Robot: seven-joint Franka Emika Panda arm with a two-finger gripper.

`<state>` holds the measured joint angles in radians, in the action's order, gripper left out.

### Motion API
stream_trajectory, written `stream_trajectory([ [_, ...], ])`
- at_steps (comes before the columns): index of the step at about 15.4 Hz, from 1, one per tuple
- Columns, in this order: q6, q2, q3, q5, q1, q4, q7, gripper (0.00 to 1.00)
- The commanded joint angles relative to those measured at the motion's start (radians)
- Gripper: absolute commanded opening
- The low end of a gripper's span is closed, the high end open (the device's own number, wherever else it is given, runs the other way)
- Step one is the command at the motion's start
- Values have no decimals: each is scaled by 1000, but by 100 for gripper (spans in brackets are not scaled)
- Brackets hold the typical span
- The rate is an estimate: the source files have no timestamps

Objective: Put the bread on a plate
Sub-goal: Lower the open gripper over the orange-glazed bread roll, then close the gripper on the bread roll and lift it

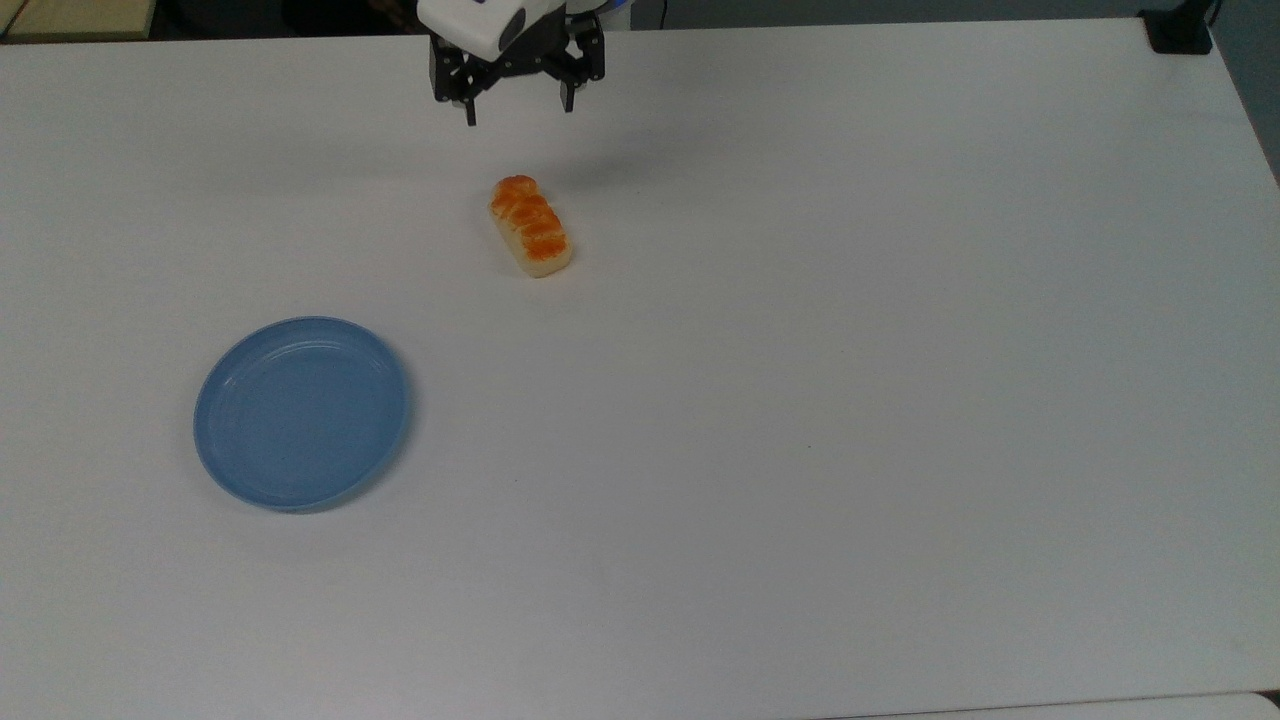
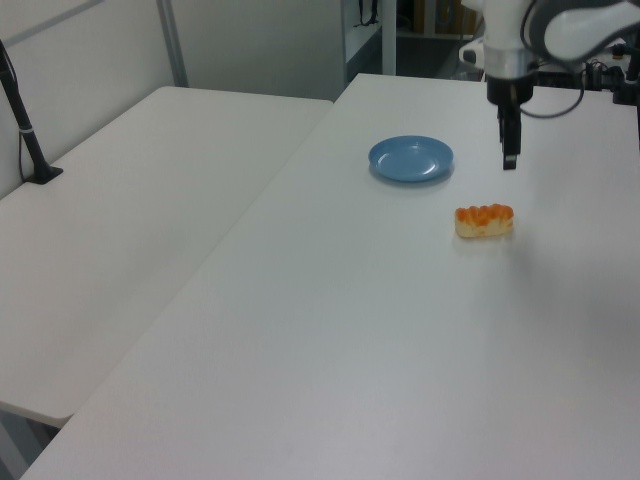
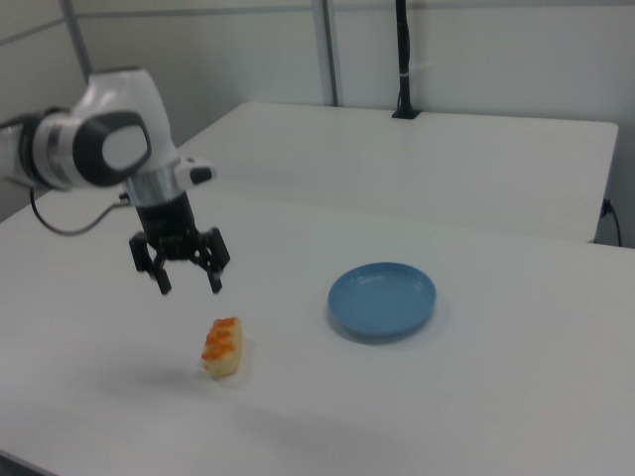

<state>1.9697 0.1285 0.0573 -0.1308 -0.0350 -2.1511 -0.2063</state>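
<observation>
The bread [image 1: 531,227], a small loaf with an orange-brown top and cream sides, lies on the white table [image 1: 800,400]; I also see the bread [image 2: 485,220] in the left view and the bread [image 3: 222,347] in the right view. The light-blue plate [image 1: 301,411] sits apart from it, toward the top view's lower left, and has nothing on it; the plate [image 2: 411,158] and plate [image 3: 382,298] show likewise. My gripper [image 1: 520,107] hangs open in the air above the table, just beyond the bread's far end. In the right view the gripper [image 3: 189,285] is above the loaf, not touching it.
A black clamp [image 1: 1180,35] sits at the table's far corner at the top view's right. A second white table [image 2: 130,220] adjoins on the left view's left, with a black post [image 2: 25,130] on it.
</observation>
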Motion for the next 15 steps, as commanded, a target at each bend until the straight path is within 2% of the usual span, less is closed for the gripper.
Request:
stream_trajectory([
  [1,133,-4,-2,-68,13,-116,-21,98],
  [11,372,-211,-4,-82,3,-108,-13,97],
  [13,385,-228,-4,-90,1,-108,-13,97],
  [15,385,-230,-4,-104,-11,-110,-13,91],
])
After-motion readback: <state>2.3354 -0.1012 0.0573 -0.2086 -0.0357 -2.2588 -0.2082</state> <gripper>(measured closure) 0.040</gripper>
